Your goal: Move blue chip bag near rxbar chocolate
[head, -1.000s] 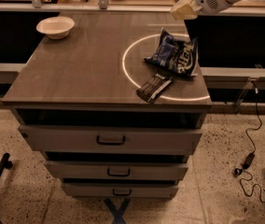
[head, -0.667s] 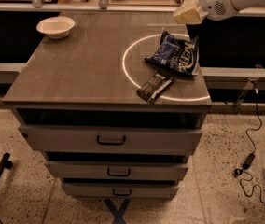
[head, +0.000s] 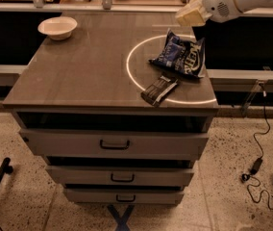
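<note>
- Gripper (head: 192, 16): pale tip on a white arm that comes in from the upper right. I see it hanging above the far right corner of the table (head: 79, 76), clear of everything lying there. It carries nothing that I can see. Whether it is spread or closed up I cannot tell.
- Blue chip bag (head: 180, 56): crinkled, glossy, dark blue with white lettering. It lies flat by the right edge of the table, about midway between the far and near corners, below and apart from the gripper.
- Rxbar chocolate (head: 159, 89): slim dark bar with pale lines, lying at a slant near the front edge, toward the front right corner. It sits just beside the bag, on the bag's front left side. I cannot tell whether the two touch.
- Bright ring (head: 128, 66): a thin white circle on the right half of the table. The bag lies inside it and the bar crosses its near arc.
- White bowl (head: 57, 28): upright near the far left corner, well apart from bag and bar.
- Drawers (head: 115, 143): three below the table, each with a dark handle.
- Cable (head: 259, 162): dark, trailing over the speckled floor to the right.
</note>
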Robot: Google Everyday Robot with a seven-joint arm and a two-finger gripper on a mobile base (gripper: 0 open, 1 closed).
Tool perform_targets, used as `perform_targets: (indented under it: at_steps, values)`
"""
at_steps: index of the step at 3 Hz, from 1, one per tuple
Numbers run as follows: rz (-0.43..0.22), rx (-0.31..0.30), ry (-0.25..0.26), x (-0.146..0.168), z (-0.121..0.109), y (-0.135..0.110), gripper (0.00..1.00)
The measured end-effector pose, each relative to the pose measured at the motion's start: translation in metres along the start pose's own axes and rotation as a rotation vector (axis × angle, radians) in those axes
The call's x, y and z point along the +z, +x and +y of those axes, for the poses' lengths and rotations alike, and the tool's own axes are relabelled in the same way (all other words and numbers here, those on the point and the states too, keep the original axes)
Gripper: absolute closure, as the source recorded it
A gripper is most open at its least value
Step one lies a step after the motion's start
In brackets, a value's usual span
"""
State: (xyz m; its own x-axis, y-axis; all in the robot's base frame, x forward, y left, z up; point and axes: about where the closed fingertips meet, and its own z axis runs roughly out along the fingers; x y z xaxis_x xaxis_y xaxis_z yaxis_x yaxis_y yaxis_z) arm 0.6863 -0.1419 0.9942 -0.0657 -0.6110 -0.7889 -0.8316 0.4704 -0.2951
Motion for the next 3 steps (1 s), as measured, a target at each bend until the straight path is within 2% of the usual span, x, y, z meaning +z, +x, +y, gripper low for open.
perform_targets:
  at_steps: [2, 3]
  values:
    - [0.0, 0.0, -0.01, 0.006, 0.0023, -0.0001, 0.13]
    - [0.012, 0.013, 0.021, 0.0067, -0.0064, -0.0001, 0.0]
